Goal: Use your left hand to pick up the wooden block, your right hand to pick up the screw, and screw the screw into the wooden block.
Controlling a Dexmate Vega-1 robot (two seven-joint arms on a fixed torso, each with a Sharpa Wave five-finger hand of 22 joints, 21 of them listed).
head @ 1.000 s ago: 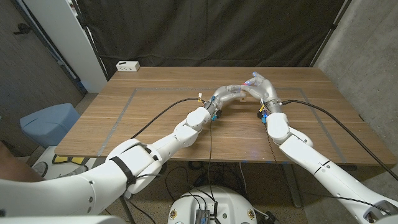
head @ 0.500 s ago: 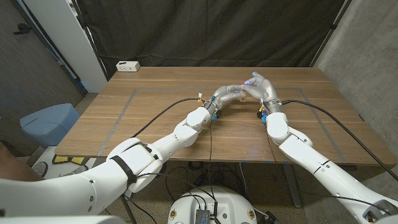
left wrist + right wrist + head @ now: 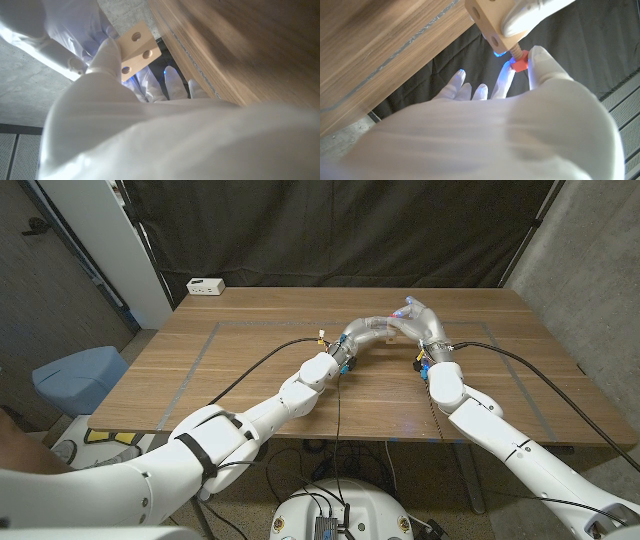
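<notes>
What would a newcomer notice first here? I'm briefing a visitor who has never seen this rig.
The two white hands meeting above the far middle of the wooden table. The left hand holds a pale wooden block with round holes, and the right hand pinches a red-headed screw whose shaft enters the block.

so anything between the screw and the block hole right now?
Nothing visible. The screw, pinched by the right hand, already meets the block that the left hand holds; its shaft sits at a hole.
</notes>
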